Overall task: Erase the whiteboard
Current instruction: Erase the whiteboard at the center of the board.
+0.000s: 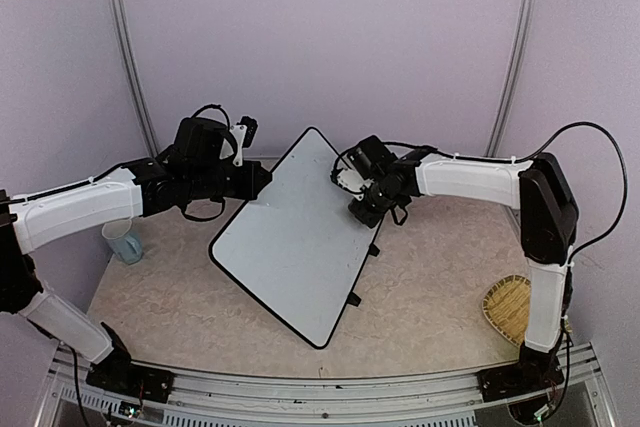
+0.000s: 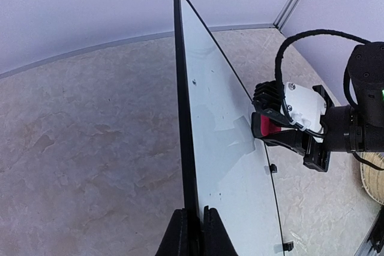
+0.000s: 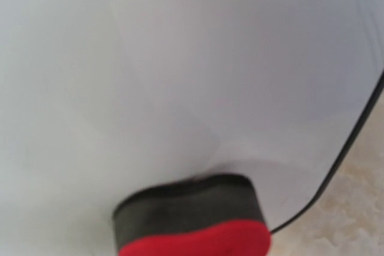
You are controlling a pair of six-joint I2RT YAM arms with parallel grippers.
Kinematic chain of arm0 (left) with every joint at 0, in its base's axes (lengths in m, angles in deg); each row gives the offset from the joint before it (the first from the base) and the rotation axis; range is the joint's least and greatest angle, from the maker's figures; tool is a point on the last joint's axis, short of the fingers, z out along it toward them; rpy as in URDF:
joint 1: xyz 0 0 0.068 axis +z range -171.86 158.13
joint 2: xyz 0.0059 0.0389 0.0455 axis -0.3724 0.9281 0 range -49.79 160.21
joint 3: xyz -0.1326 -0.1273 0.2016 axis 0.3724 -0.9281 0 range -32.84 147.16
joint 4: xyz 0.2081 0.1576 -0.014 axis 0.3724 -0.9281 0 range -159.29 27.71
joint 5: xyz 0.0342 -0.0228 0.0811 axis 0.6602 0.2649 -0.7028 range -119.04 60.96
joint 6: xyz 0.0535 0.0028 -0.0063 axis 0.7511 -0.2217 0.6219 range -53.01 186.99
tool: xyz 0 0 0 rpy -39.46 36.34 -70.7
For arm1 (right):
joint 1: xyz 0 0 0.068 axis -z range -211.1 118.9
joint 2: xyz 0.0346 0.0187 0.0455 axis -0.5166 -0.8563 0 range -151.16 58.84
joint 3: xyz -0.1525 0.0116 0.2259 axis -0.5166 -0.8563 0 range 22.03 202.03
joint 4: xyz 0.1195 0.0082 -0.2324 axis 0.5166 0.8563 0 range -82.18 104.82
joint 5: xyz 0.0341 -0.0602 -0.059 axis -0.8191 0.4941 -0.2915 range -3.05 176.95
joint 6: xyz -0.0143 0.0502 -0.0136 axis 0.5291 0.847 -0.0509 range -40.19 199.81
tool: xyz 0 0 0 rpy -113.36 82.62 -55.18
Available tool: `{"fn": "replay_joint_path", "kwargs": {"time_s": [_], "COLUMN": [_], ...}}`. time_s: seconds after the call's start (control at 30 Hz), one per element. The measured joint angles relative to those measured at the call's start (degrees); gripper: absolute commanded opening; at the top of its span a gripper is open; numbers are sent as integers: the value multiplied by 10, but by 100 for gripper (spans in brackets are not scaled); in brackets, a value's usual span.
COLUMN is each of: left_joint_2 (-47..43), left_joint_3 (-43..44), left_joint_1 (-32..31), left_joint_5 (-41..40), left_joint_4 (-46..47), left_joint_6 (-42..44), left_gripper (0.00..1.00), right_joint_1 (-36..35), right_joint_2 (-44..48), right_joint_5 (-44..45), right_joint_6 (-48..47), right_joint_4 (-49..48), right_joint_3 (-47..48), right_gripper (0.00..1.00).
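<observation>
The left gripper (image 2: 195,235) is clamping the whiteboard (image 1: 300,237) by its black edge, holding it tilted at the centre of the top view. The right gripper (image 2: 270,130), closed on a red-and-black eraser (image 3: 192,220), is pressing it against the board's face near the right rim. Pushing too hard is, I judge, risking the board twisting out of that narrow hold, or the eraser slipping past the rim.

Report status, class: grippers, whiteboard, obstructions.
Left gripper shut on whiteboard edge, board tilted. Right gripper shut on eraser, pressed to board face. Face nearly clean. Cup, basket aside.
</observation>
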Motion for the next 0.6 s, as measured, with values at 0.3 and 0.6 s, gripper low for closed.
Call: {"fn": "replay_joint_path", "kwargs": {"time_s": [0.3,0.6], "left_joint_2": [0,0], "left_joint_3": [0,-1], "left_joint_1": [0,0], "left_joint_5": [-2,-6], "left_joint_4": [-1,-2], "left_joint_6": [0,-1], "left_gripper": [0,0], "right_joint_1": [0,0], "right_joint_2": [-16,-12], "right_joint_5": [5,24], "right_joint_6": [2,7], "right_joint_4": [5,-17], "right_joint_3": [30,-23], "right_gripper": [21,21]}}
